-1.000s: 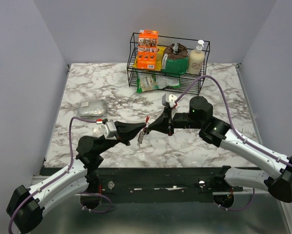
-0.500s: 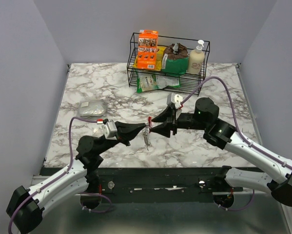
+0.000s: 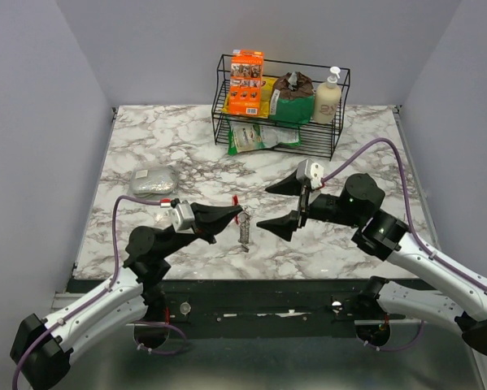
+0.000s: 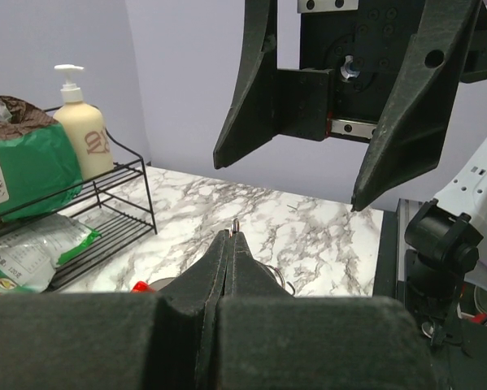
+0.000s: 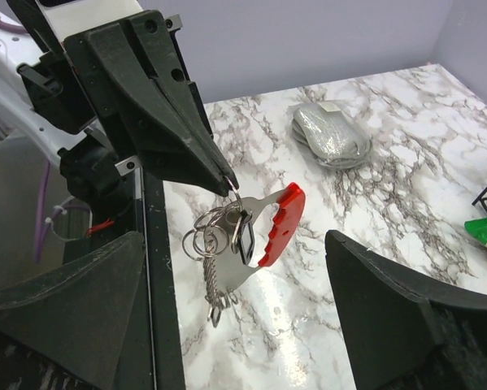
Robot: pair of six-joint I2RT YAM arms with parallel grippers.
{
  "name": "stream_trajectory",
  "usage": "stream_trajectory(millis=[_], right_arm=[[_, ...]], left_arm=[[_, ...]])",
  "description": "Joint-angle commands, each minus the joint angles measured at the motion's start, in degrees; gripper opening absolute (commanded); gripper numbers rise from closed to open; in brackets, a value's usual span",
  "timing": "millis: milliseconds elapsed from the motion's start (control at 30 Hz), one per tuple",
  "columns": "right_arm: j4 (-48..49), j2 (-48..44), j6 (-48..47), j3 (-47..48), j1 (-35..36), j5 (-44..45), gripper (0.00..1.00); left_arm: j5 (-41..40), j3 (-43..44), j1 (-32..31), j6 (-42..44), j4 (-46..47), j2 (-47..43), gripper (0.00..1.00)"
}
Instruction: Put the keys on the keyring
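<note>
My left gripper (image 3: 241,212) is shut on the top of the keyring (image 5: 204,236), pinching a wire loop that just peeks past its tips (image 4: 236,226). From the ring hang the slim silver keys (image 5: 217,284), a small dark fob (image 5: 245,236) and a flat silver piece with a red grip (image 5: 280,221). The bunch (image 3: 245,231) dangles well above the marble table (image 3: 186,162). My right gripper (image 3: 265,206) stands wide open just right of the bunch, holding nothing; its fingers (image 4: 245,89) face the left gripper.
A black wire rack (image 3: 280,106) at the back holds an orange box (image 3: 246,81), a green bag (image 3: 292,101) and a soap bottle (image 3: 328,96), with a green packet (image 3: 255,136) underneath. A grey pouch (image 3: 154,180) lies at the left.
My right gripper has opened wide, let go of the bunch and drawn back to the right. The bunch now hangs from the left gripper alone.
</note>
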Motion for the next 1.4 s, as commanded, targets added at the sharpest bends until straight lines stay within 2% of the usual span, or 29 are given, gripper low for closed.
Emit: stream_trajectory(millis=[0, 333, 667, 900, 1133, 1367], right_arm=[[2.13, 0.00, 0.42, -1.09, 0.00, 1.53, 1.00], [2.31, 0.27, 0.69, -2.23, 0.00, 1.62, 1.00], [2.31, 0.44, 2.45, -3.47, 0.00, 1.53, 1.00], [2.31, -0.26, 2.62, -4.17, 0.00, 1.97, 1.00], [1.70, -1.75, 2.62, -5.05, 0.00, 2.93, 1.00], [-1.29, -5.09, 2.97, -5.40, 0.00, 10.75, 1.00]], left_arm=[[-0.79, 1.84, -0.23, 1.00, 0.16, -1.35, 0.00], [-2.29, 2.81, -0.23, 3.37, -5.90, -1.18, 0.00], [-2.02, 3.24, -0.23, 4.34, -6.52, 3.65, 0.00], [-3.34, 4.12, -0.32, 4.43, -1.43, 10.06, 0.00], [-3.52, 10.00, -0.32, 6.01, 4.97, 22.00, 0.00], [-3.17, 14.75, -0.23, 6.28, 13.07, 31.50, 0.00]])
